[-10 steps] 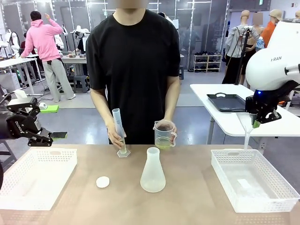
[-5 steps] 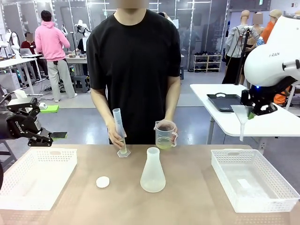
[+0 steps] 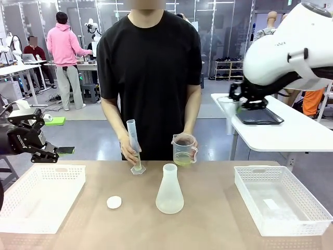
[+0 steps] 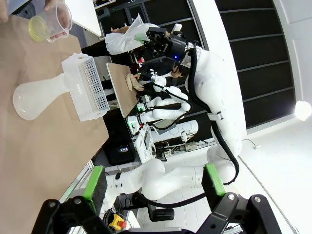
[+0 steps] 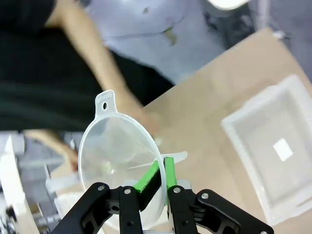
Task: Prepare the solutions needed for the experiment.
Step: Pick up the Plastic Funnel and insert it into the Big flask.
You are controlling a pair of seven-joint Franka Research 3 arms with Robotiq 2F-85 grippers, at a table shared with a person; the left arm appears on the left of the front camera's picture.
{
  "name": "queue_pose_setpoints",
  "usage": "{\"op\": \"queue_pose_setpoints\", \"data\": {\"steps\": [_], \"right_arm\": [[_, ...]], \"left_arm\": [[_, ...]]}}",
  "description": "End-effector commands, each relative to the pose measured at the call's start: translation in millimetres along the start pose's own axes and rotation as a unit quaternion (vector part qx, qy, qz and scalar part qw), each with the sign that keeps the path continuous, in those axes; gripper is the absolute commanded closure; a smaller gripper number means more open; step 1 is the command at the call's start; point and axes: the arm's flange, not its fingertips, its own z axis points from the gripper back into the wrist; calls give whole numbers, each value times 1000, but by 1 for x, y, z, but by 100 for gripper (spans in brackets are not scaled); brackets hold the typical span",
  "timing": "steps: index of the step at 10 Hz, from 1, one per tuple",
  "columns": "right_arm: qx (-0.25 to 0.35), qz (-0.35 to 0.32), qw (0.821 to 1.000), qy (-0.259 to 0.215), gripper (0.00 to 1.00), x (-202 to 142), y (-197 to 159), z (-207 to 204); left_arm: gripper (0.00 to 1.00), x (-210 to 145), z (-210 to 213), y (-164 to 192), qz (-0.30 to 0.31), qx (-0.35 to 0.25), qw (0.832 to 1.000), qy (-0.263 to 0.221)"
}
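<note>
Right jaws pinch a clear funnel [image 5: 117, 146] well apart from the beaker [image 3: 184, 146] of solution [image 3: 182, 161]; left jaws gape.

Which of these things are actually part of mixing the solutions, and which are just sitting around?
In use: the solution in the person's beaker, the measuring cylinder, the conical flask, the funnel held by the right gripper.
Lying about: the white cap, the left basket, the right basket; the left gripper hangs open, idle.
</note>
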Motion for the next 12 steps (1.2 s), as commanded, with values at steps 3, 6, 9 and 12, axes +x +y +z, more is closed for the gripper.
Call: {"op": "queue_pose_setpoints", "data": {"steps": [3, 6, 9, 12], "right_arm": [[135, 196, 970, 51, 94, -69, 17, 6], [200, 309, 927, 70, 94, -122, 17, 14], [236, 365, 896, 89, 94, -143, 15, 11], [217, 364, 901, 89, 94, -149, 25, 18]], "left_arm": [[0, -1, 0, -1, -1, -6, 1000, 3], [0, -1, 0, -1, -1, -6, 1000, 3], [0, -1, 0, -1, -1, -6, 1000, 3], [0, -1, 0, -1, -1, -6, 1000, 3]]}}
